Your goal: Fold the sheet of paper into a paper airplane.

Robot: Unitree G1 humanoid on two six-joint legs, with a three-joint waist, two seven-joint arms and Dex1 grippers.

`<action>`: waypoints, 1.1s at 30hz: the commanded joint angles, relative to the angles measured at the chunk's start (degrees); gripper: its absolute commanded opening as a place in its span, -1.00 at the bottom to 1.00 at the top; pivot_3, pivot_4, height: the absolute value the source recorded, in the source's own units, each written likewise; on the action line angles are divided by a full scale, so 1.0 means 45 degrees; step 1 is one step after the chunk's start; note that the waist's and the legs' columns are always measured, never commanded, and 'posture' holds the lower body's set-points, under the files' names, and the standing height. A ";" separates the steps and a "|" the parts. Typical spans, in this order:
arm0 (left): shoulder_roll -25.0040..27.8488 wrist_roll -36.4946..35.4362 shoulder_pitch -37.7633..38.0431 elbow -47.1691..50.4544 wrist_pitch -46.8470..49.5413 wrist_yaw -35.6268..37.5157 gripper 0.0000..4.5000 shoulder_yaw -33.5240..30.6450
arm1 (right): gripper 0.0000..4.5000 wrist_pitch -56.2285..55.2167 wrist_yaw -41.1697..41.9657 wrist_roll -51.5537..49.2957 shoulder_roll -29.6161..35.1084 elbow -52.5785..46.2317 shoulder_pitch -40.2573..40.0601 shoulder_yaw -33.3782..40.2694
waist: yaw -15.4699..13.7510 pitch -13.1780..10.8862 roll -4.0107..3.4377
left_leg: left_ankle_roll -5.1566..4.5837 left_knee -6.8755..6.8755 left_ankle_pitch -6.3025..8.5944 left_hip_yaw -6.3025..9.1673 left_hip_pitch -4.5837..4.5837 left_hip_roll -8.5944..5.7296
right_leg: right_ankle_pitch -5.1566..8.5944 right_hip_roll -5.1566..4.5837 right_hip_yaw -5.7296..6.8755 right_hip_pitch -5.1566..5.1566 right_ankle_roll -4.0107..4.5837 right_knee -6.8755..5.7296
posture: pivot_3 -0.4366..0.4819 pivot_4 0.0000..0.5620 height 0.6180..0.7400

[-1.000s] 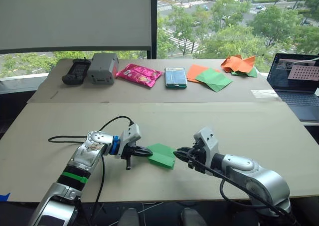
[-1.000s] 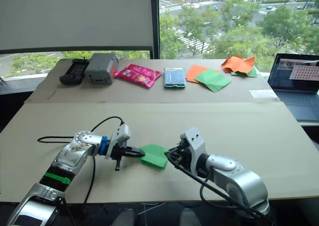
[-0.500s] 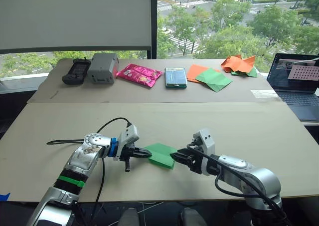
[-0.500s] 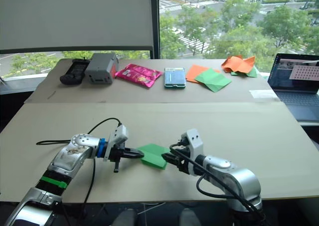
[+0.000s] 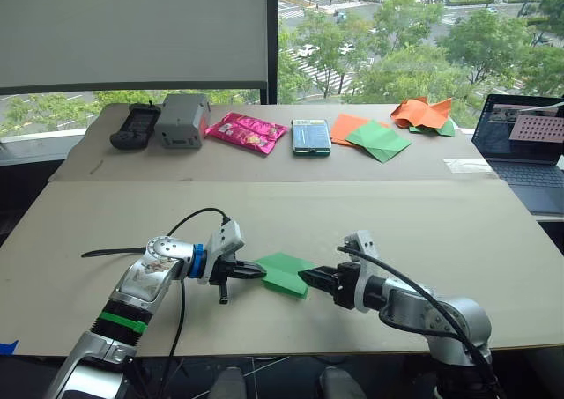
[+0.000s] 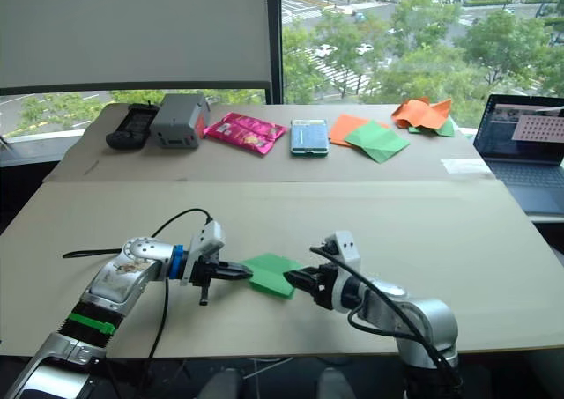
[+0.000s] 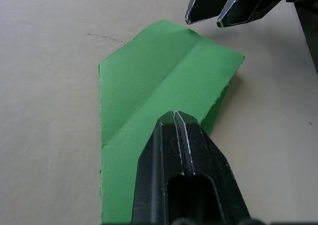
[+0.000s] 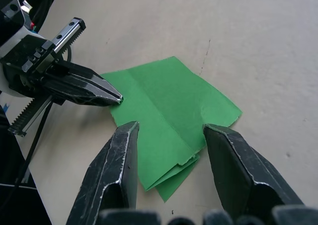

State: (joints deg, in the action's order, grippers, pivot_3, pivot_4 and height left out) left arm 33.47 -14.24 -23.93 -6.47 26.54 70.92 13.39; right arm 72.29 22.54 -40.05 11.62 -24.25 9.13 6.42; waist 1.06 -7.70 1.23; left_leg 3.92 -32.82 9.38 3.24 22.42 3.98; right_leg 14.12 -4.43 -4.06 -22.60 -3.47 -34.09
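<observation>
Paper (image 5: pixel 284 273), bright green and folded into layered flaps with 1 sharp crease, lies flat on the near table (image 5: pixel 291 214). Left gripper (image 5: pixel 256 271) has its 2 fingers pressed together, tips on the paper's left edge. Right gripper (image 8: pixel 169 135), just right of the paper, has its fingers spread apart, gripping nothing

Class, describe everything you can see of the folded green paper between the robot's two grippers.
The sheet of paper is thin, bright green, folded into layered flaps with one sharp crease along its top and lower layers peeking out at one corner. It lies flat on the tan table. The left gripper is shut on one edge; the right gripper is open at the opposite side.
</observation>
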 commanded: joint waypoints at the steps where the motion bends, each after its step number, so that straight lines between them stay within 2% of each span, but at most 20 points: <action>1: 0.0074 -0.0225 -0.0075 0.0359 0.0002 0.0000 -1.00 -0.0197 | 0.02 0.0344 0.0027 -0.0916 -0.0273 0.0124 0.0192 0.0621 | 0.0004 0.0000 -0.0001 | 0.0000 0.0000 0.0000 0.0000 0.0000 0.0000 | 0.0000 0.0000 0.0000 0.0000 0.0000 0.0000 | -0.05 -0.47 0.64; 13: 0.0155 -0.0239 -0.0109 0.0290 -0.0081 0.0057 -1.00 -0.0139 | 0.02 0.0441 -0.0479 -0.1912 -0.0936 0.1798 0.0767 0.1608 | 0.0048 0.0001 -0.0011 | -0.0005 0.0005 -0.0002 0.0002 0.0001 0.0000 | 0.0000 0.0002 0.0000 -0.0003 0.0000 -0.0004 | -0.05 -0.47 0.64; 20: 0.0171 -0.0262 -0.0095 0.0358 -0.0037 0.0036 -1.00 -0.0150 | 0.02 0.0630 -0.0785 -0.2044 -0.1068 0.2027 0.0688 0.1622 | 0.0059 0.0000 -0.0017 | -0.0010 0.0005 -0.0005 0.0002 0.0003 0.0000 | 0.0000 0.0002 -0.0001 -0.0003 0.0000 -0.0003 | -0.05 -0.47 0.64; 33: 0.0337 -0.0174 0.0343 0.0611 -0.0134 0.0036 -1.00 0.0012 | 0.02 0.1723 -0.1615 -0.3663 -0.0972 0.2079 0.0438 0.3158 | 0.0126 0.0001 -0.0030 | -0.0011 0.0011 -0.0001 0.0005 0.0010 0.0000 | 0.0000 0.0001 -0.0001 -0.0010 0.0000 -0.0002 | -0.05 -0.47 0.64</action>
State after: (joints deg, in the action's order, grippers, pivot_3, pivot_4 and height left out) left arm 34.54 -14.67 -22.26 -5.50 26.36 70.88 13.56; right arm 79.14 15.60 -53.78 7.36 -13.96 10.52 19.26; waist 1.63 -7.70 1.09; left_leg 3.87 -32.78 9.38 3.26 22.47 3.98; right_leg 14.12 -4.42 -4.06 -22.64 -3.47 -34.10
